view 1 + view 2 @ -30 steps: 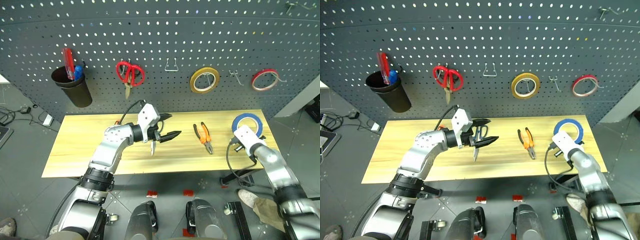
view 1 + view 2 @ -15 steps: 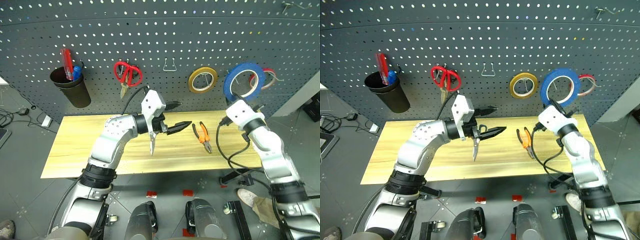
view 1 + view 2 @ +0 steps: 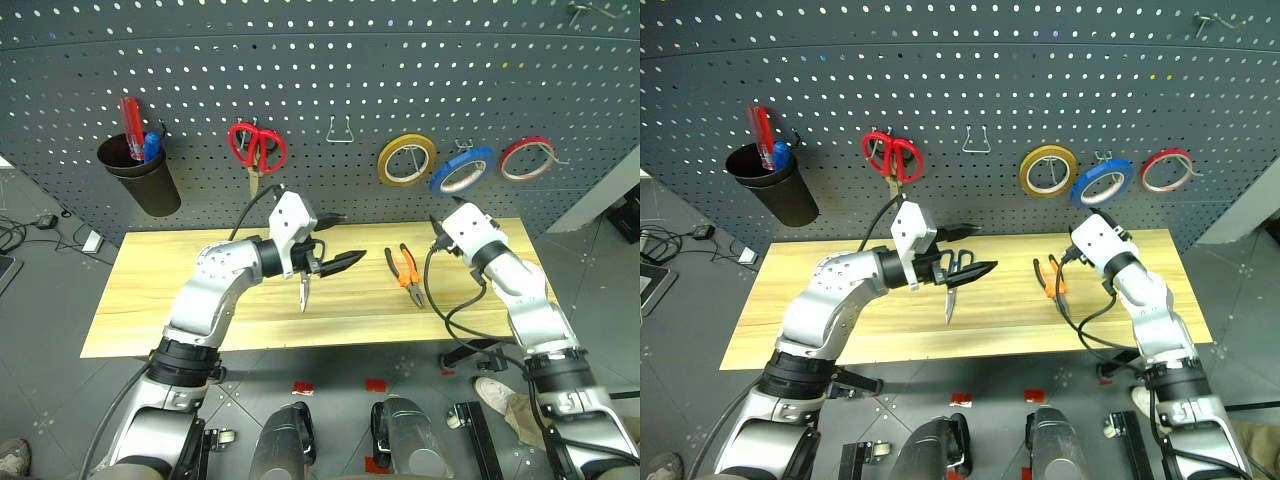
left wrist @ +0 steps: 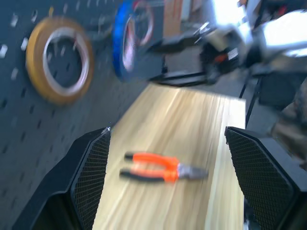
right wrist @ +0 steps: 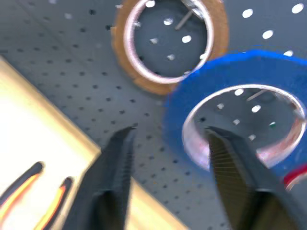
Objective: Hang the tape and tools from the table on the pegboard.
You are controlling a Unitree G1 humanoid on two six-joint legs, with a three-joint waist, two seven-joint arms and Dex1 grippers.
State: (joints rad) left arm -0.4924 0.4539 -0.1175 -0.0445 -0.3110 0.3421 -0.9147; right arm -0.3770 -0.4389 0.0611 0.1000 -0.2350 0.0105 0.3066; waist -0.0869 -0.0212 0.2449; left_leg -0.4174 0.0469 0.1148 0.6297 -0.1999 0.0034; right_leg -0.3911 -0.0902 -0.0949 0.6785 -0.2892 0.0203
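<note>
The blue tape (image 3: 461, 170) hangs tilted on a hook of the pegboard (image 3: 300, 60), between a yellow ring and a red ring. Just below it my right gripper (image 5: 170, 134) stands open, one finger (image 5: 230, 182) in front of the ring's hole; the tape (image 5: 216, 67) is not pinched. The orange-and-black pliers (image 3: 405, 273) lie on the table (image 3: 180, 300) right of centre. Dark-handled scissors (image 3: 304, 290) lie near the table's middle, blades towards me, partly under my left gripper (image 3: 340, 240). That gripper hovers open with nothing between its fingers (image 4: 88, 177).
On the pegboard are a black cup (image 3: 140, 175) holding red and blue items, red-handled scissors (image 3: 256, 148), a bare wire hook (image 3: 343, 130), yellow tape (image 3: 407, 159) and red tape (image 3: 527, 158). A cable loops off the right wrist over the table's right end.
My right gripper carried the blue tape from the table's right end up to the pegboard and opened, leaving it on the hook. The left gripper swung slightly right and back.
</note>
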